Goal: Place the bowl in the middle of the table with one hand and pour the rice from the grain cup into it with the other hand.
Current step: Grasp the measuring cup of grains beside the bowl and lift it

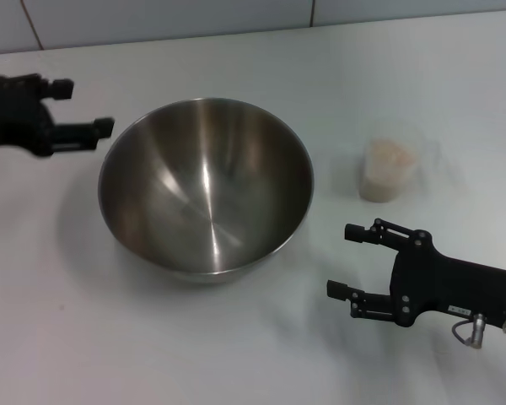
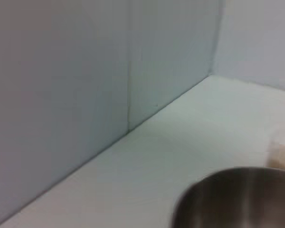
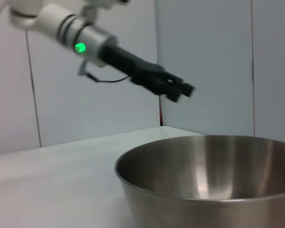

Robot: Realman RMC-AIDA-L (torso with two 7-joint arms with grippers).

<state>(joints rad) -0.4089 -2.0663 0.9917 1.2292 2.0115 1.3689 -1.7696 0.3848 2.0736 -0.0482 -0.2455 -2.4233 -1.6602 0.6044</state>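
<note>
Wide-spread jaws mark your right gripper (image 1: 348, 261) in the head view, hovering empty near the bowl (image 1: 206, 186) on the table (image 1: 84, 337), with the grain cup (image 1: 390, 169) of rice (image 1: 388, 155) beyond it; your left gripper (image 1: 101, 130) sits beside the bowl's rim, its jaws spread open. Your left wrist view catches only the bowl's edge (image 2: 237, 199) near the wall (image 2: 61, 95). Your right wrist view shows the left gripper (image 3: 183, 90) raised above the bowl (image 3: 209, 180).

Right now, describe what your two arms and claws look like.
Both claws are matte black with two jointed prongs. The right claw has a boxy black body, a small white label and a looped grey cable at its wrist. The left claw sits on a silver-white cylindrical arm with a green light.
</note>
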